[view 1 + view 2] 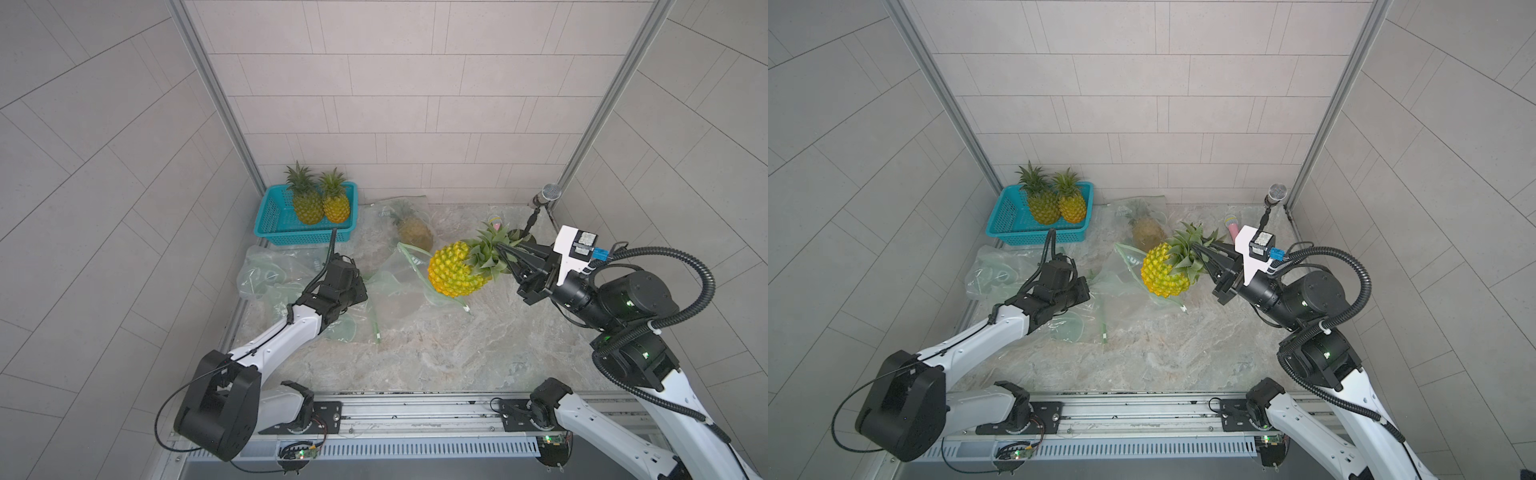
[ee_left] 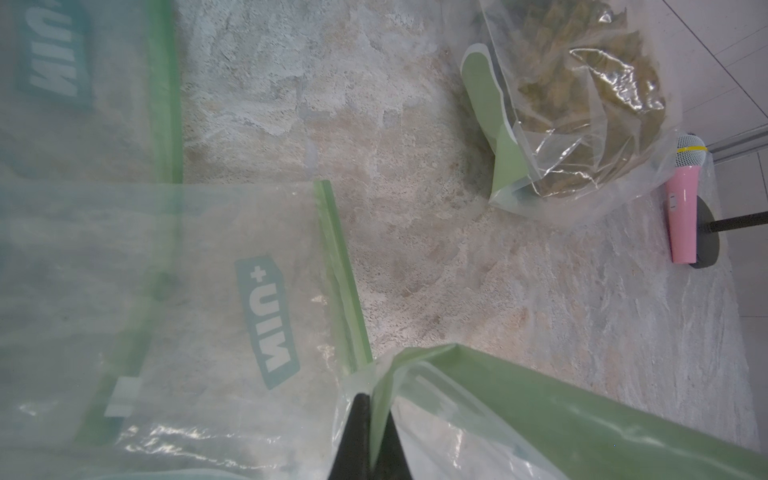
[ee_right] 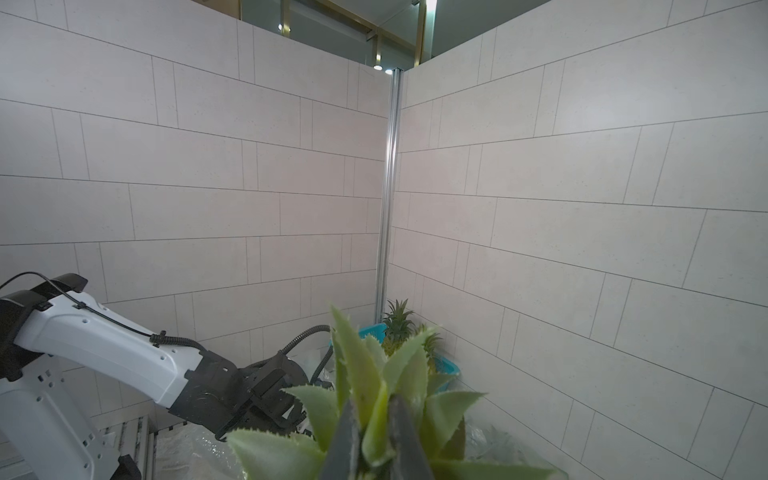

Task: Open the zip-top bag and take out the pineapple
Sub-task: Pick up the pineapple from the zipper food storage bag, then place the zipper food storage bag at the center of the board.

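Where right gripper [image 1: 506, 254] clamps: pineapple [image 1: 455, 272] crown, fruit beyond its tips.
Where left gripper [image 2: 374, 411] pinches: zip-top bag [image 2: 540, 397] green rim.

Left arm [image 1: 282, 336], right arm [image 1: 623, 299]: white shells, black joints, ribbed black cables, slim black fingers [image 2: 353, 440].

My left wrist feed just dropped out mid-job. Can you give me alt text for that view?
Close up, the left claw is shut on the green zip strip of a clear bag. Two flat bags lie on the marble table beside it. Farther off sits a bagged pineapple, next to a pink microphone.
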